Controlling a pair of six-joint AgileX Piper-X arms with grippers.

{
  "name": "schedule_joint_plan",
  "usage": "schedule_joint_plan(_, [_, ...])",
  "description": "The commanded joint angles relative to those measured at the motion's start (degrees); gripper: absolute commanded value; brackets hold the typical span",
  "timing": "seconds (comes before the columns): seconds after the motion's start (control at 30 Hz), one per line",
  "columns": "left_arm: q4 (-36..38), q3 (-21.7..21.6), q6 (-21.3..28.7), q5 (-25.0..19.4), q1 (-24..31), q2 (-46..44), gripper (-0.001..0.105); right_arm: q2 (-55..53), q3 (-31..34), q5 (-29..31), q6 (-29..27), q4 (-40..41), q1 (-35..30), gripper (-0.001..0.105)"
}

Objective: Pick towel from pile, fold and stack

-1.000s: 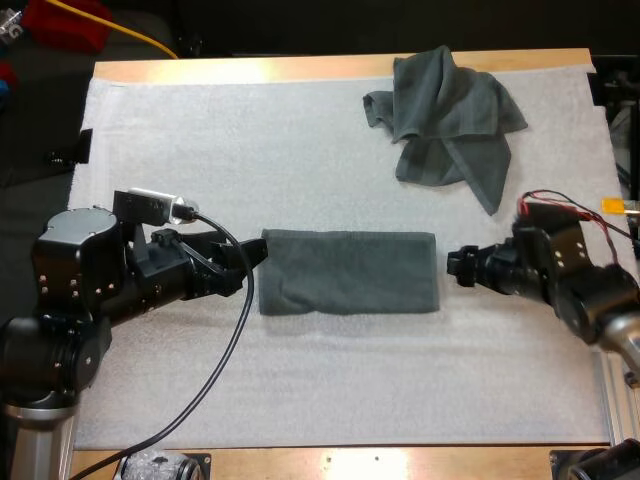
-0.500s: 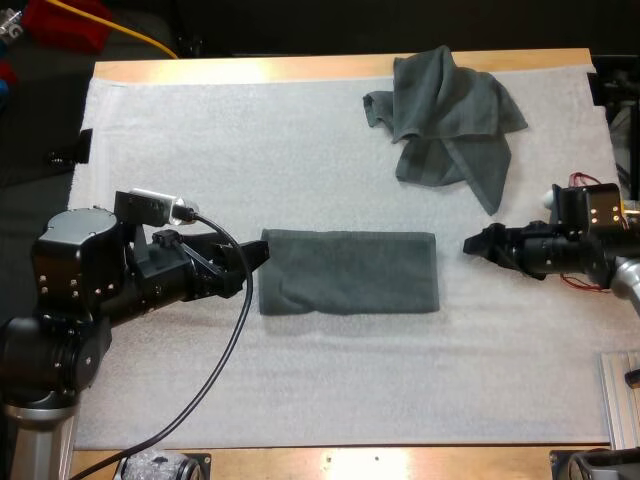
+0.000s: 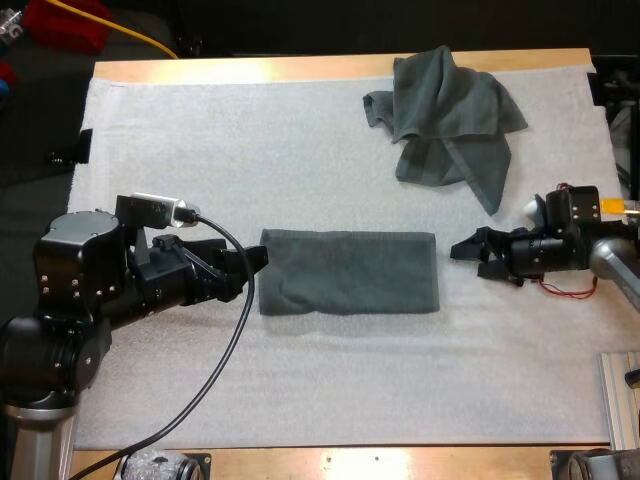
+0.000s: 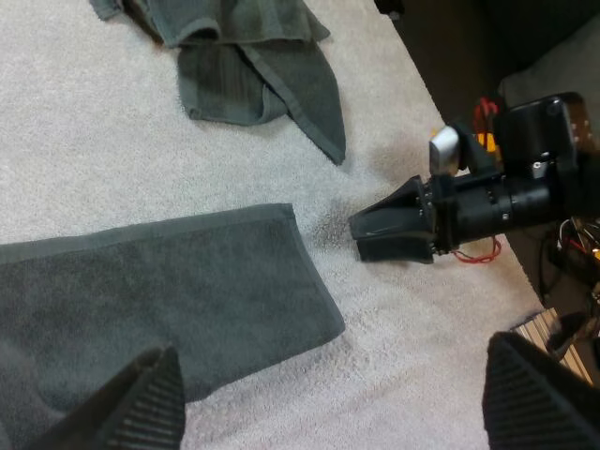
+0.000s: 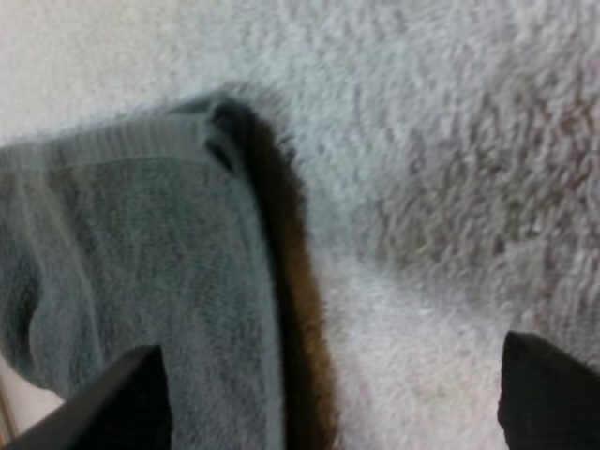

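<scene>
A dark grey-green towel (image 3: 348, 272), folded into a long rectangle, lies flat at the middle of the white mat (image 3: 300, 170). My left gripper (image 3: 252, 268) hovers open just off the towel's left end, its fingers wide apart over that folded towel (image 4: 159, 291). My right gripper (image 3: 465, 256) is open a short way off the right end, low over the mat. From its wrist, the towel's corner (image 5: 141, 272) lies just ahead of the spread fingers (image 5: 112, 403). A crumpled towel (image 3: 450, 110) sits at the far right of the mat.
The crumpled towel (image 4: 253, 66) lies beyond the folded one, clear of both arms. Bare mat surrounds the folded towel, with wide room in front of it and to the far left. The wooden table edge (image 3: 300, 68) runs along the far side.
My right arm swung and turned at the wrist, and its gripper now points at the towel's right end with fingers spread. The left arm and both towels stayed where they were.
</scene>
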Motion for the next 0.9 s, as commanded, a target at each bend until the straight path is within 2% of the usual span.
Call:
schedule_joint_plan(0.0, [0.2, -0.2, -0.1, -0.6, -0.1, -0.3, 0.064, 0.5, -0.5, -1.7, -0.2, -1.1, 0.1, 0.07])
schedule_joint_plan(0.23, [0.2, -0.2, -0.1, -0.6, -0.1, -0.3, 0.064, 2.1, -0.5, -3.0, 2.0, -3.9, 2.7, 0.07])
schedule_joint_plan(0.37, [0.2, -0.2, -0.1, -0.6, -0.1, -0.3, 0.064, 3.7, -0.5, -2.0, 7.4, -7.3, 5.4, 0.07])
schedule_joint_plan(0.57, [0.2, -0.2, -0.1, -0.6, -0.1, -0.3, 0.064, 4.3, -0.5, -1.4, 9.5, -8.2, 10.5, 0.07])
schedule_joint_plan(0.73, [0.2, -0.2, -0.1, -0.6, -0.1, -0.3, 0.064, 4.6, -0.5, 3.0, 13.4, -9.4, 14.7, 0.07])
schedule_joint_plan(0.8, [0.2, -0.2, -0.1, -0.5, -0.1, -0.3, 0.064, 5.4, -0.5, 5.4, 16.6, -10.4, 16.0, 0.07])
schedule_joint_plan(0.87, [0.2, -0.2, -0.1, -0.5, -0.1, -0.3, 0.064, 6.2, -0.5, 4.3, 18.5, -11.5, 16.7, 0.07])
